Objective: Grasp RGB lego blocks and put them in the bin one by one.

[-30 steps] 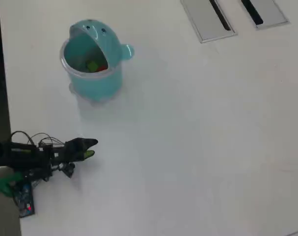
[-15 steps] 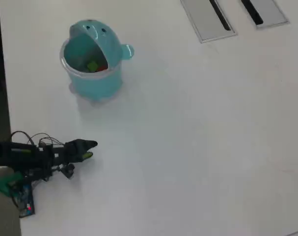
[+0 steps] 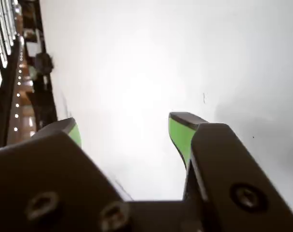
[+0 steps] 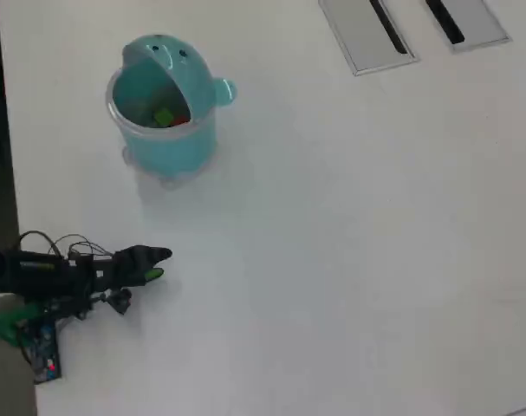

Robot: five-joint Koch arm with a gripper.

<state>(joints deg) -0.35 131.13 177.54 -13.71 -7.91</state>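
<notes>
The teal bin (image 4: 169,149) stands at the upper left of the white table in the overhead view, lid flipped back. Inside it I see a yellow-green block (image 4: 165,116) and a bit of a red block (image 4: 181,121). A blue block does not show. My gripper (image 4: 158,264) lies low near the table's left edge, well below the bin and pointing right. In the wrist view my gripper (image 3: 126,124) is open. Its green pads (image 3: 181,133) stand apart with only bare white table between them.
Two grey recessed panels with black slots (image 4: 366,35) (image 4: 464,19) sit at the table's top right. The table's left edge runs next to my arm, where a green clamp (image 4: 4,322) and a circuit board (image 4: 42,355) sit.
The jaw tips are as far apart as before in the overhead view. The arm has hardly moved and the bin's contents are the same.
</notes>
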